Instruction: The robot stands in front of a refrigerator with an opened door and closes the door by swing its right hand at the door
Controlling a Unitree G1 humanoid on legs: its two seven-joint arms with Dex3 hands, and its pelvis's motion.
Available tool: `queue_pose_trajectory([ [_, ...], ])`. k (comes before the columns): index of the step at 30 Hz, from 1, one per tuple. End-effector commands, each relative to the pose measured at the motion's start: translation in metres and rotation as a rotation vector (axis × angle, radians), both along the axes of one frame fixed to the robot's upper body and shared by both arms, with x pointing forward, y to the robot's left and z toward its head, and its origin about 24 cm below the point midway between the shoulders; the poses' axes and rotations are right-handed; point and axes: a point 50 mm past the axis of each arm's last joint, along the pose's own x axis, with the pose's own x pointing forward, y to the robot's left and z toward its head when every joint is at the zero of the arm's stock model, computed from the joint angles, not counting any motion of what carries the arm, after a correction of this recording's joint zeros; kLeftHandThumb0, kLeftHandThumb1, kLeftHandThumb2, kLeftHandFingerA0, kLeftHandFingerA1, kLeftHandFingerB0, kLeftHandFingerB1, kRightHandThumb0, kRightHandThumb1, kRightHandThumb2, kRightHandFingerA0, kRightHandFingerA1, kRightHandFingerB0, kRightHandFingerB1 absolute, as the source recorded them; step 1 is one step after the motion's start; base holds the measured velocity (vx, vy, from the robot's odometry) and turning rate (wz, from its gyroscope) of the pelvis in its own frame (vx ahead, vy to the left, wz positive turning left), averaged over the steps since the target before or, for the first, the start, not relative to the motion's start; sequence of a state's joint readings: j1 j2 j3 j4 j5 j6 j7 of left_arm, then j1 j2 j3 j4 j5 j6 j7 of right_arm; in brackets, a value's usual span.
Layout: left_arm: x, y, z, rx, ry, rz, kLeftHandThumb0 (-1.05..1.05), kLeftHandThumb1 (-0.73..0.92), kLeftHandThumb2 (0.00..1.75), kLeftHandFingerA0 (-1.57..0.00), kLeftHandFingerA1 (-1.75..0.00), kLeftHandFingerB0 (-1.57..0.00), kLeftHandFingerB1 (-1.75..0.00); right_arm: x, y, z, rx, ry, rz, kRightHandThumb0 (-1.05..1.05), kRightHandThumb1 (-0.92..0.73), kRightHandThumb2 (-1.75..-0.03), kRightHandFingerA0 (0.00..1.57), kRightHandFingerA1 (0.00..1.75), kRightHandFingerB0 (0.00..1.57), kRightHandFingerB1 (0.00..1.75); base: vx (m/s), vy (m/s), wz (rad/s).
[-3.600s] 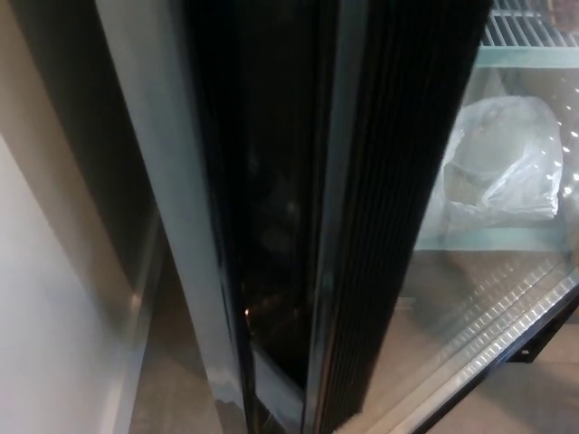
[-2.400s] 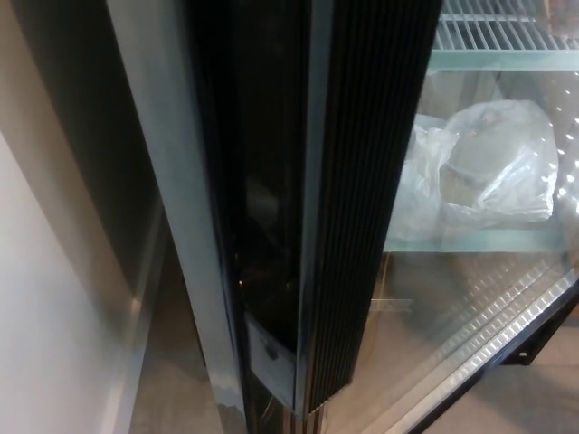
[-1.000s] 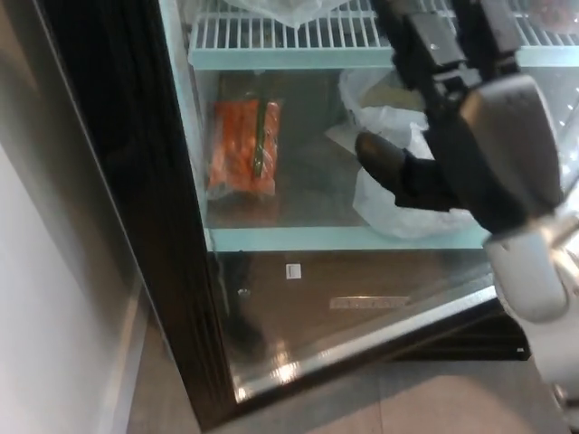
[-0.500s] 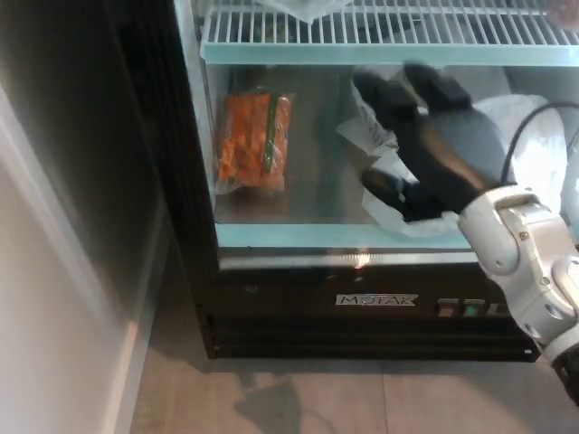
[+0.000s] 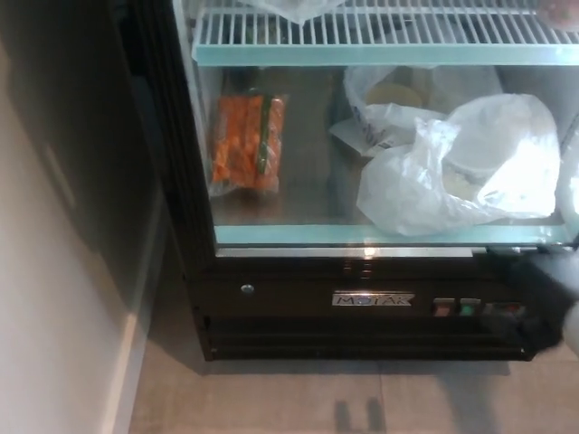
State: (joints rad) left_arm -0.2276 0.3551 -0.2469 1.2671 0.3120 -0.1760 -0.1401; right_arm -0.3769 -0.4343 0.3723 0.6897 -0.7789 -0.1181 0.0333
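Observation:
The refrigerator's glass door [image 5: 298, 181] lies flat against the cabinet, its black frame [image 5: 185, 181] running down the left side. Through the glass I see an orange bag of carrots [image 5: 246, 143] and crumpled white plastic bags [image 5: 461, 172] on the lower shelf. A blurred dark shape at the bottom right edge is my right hand [image 5: 550, 303], in front of the refrigerator's black base and off the glass. My left hand does not show.
A white wire shelf [image 5: 362, 27] spans the top of the cabinet. The black base panel [image 5: 362, 316] carries a logo plate and small switches. A pale wall [image 5: 54, 271] stands close on the left, with grey floor tiles [image 5: 271, 398] below.
The door swung from wide open to shut against the cabinet. My right hand, which was up against the glass, has moved away to the bottom right edge.

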Motion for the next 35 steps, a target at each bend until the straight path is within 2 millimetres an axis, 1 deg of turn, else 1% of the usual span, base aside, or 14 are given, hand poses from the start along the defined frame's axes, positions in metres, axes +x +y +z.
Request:
queue_pose_trajectory([
  [1,-0.003,0.005,0.001,0.024,0.018,-0.016,-0.49,0.61,0.94,-0.38,-0.53,-0.26,-0.46,-0.017,-0.014,-0.009,0.055,0.018,-0.024,-0.72,-0.91,-0.69,0.12,0.25,0.14,0.26,0.0,0.0,0.0],
  [2,-0.001,0.005,0.002,0.019,0.012,-0.012,-0.51,0.62,0.93,-0.37,-0.52,-0.27,-0.46,-0.035,-0.03,-0.023,0.066,0.053,-0.086,-0.71,-0.92,-0.68,0.22,0.3,0.18,0.28,0.0,0.0,0.0],
  [6,0.0,0.006,0.003,0.026,0.008,-0.02,-0.52,0.62,0.92,-0.36,-0.52,-0.27,-0.46,-0.069,-0.058,-0.051,0.104,0.133,-0.241,-0.69,-0.89,-0.67,0.28,0.33,0.21,0.29,-0.01,-0.002,0.02],
  [8,-0.002,0.007,0.002,0.025,0.01,-0.014,-0.51,0.61,0.93,-0.37,-0.52,-0.26,-0.46,-0.084,-0.067,-0.063,0.09,0.185,-0.311,-0.73,-0.9,-0.68,0.26,0.32,0.21,0.28,0.0,0.0,0.0],
  [11,-0.002,0.007,0.002,0.025,0.011,-0.013,-0.51,0.61,0.93,-0.37,-0.52,-0.26,-0.46,-0.085,-0.068,-0.064,0.091,0.189,-0.318,-0.73,-0.9,-0.68,0.26,0.32,0.21,0.28,0.0,0.0,0.0],
  [13,-0.003,0.007,0.002,0.024,0.013,-0.024,-0.48,0.61,0.94,-0.38,-0.54,-0.25,-0.47,-0.116,-0.081,-0.084,0.088,0.263,-0.466,-0.65,-0.84,-0.66,0.29,0.31,0.3,0.3,0.0,0.0,0.0],
  [14,-0.002,0.007,0.002,0.025,0.012,-0.026,-0.48,0.61,0.94,-0.38,-0.54,-0.25,-0.47,-0.119,-0.083,-0.087,0.087,0.27,-0.488,-0.65,-0.84,-0.66,0.29,0.31,0.3,0.3,0.0,0.0,0.0],
  [15,-0.002,0.007,0.003,0.021,0.01,-0.018,-0.48,0.6,0.93,-0.38,-0.54,-0.25,-0.46,-0.132,-0.089,-0.095,0.017,0.297,-0.578,-0.68,-0.71,-0.99,0.34,0.48,0.26,0.44,0.0,0.0,0.0],
  [16,-0.002,0.007,0.003,0.02,0.009,-0.015,-0.48,0.6,0.93,-0.38,-0.54,-0.25,-0.46,-0.134,-0.09,-0.096,-0.004,0.302,-0.597,-0.68,-0.71,-0.99,0.34,0.48,0.26,0.44,0.0,0.0,0.0],
  [17,-0.002,0.007,0.003,0.021,0.007,-0.014,-0.47,0.6,0.94,-0.38,-0.54,-0.25,-0.47,-0.14,-0.092,-0.1,-0.042,0.309,-0.643,-0.55,-0.81,-0.64,0.46,0.36,0.45,0.35,0.0,0.0,0.0],
  [21,0.001,0.006,0.004,0.023,0.006,-0.017,-0.48,0.61,0.93,-0.37,-0.53,-0.25,-0.46,-0.158,-0.099,-0.108,-0.108,0.414,-0.739,-0.52,-0.83,-0.65,0.62,0.4,0.63,0.41,0.0,0.0,0.0],
  [28,0.007,0.007,0.007,0.037,-0.006,-0.035,-0.5,0.62,0.94,-0.39,-0.54,-0.28,-0.47,-0.174,-0.102,-0.115,-0.143,0.555,-0.786,-0.56,-0.87,-0.68,0.64,0.39,0.68,0.4,0.0,0.0,0.0],
  [32,0.009,0.007,0.008,0.027,-0.012,-0.037,-0.48,0.62,0.94,-0.39,-0.54,-0.27,-0.47,-0.18,-0.106,-0.115,-0.09,0.573,-0.848,-0.55,-0.85,-0.66,0.54,0.41,0.53,0.38,0.0,0.0,0.0],
  [35,0.01,0.007,0.008,0.028,-0.013,-0.038,-0.49,0.62,0.94,-0.38,-0.53,-0.27,-0.47,-0.181,-0.107,-0.115,-0.064,0.571,-0.867,-0.54,-0.84,-0.65,0.67,0.51,0.58,0.39,0.0,0.0,0.0],
])
